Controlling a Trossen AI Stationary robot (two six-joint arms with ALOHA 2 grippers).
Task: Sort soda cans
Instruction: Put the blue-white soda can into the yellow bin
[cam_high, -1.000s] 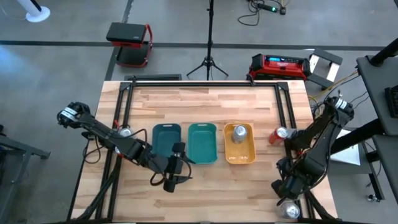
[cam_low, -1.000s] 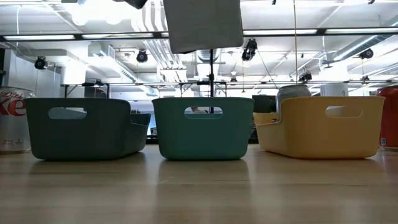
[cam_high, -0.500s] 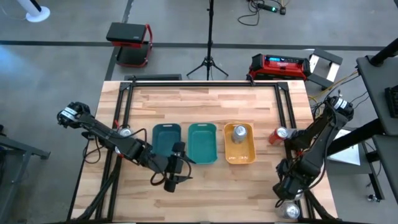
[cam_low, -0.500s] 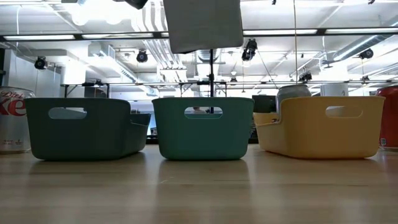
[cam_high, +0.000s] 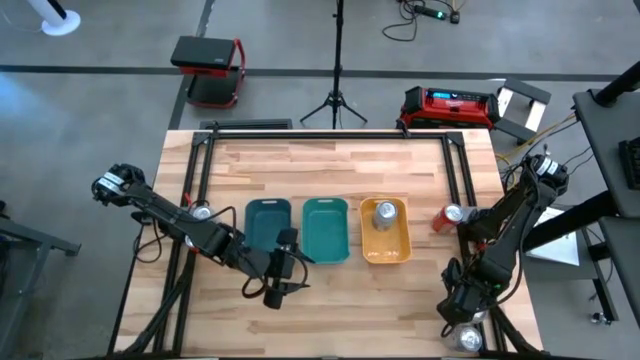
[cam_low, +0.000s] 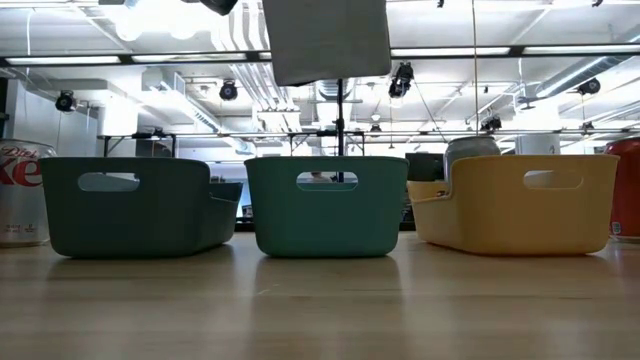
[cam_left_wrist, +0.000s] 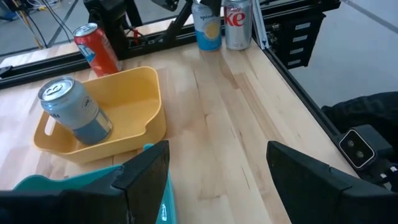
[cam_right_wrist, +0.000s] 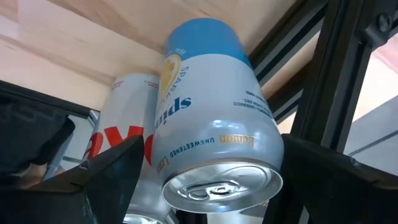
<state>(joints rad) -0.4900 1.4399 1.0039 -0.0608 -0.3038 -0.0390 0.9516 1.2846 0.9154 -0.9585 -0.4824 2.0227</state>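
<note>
Only one grey can (cam_high: 384, 214) sits in the orange tray (cam_high: 400, 246); the right tool (cam_high: 462, 322), fingers spread, straddles a blue lemon can (cam_right_wrist: 211, 118), while the left tool (cam_high: 279, 290) waits open.

I see three trays in a row in the middle of the table (cam_high: 330, 160). The middle tray (cam_high: 325, 231) is my landmark. One tray (cam_high: 266, 228) sits just left of it and one tray (cam_high: 385, 245) just right. A can (cam_high: 384, 213) stands in the right tray. Further right, a can (cam_high: 447, 217) stands at the table edge. Far left of the middle tray is another can (cam_high: 203, 211).
</note>
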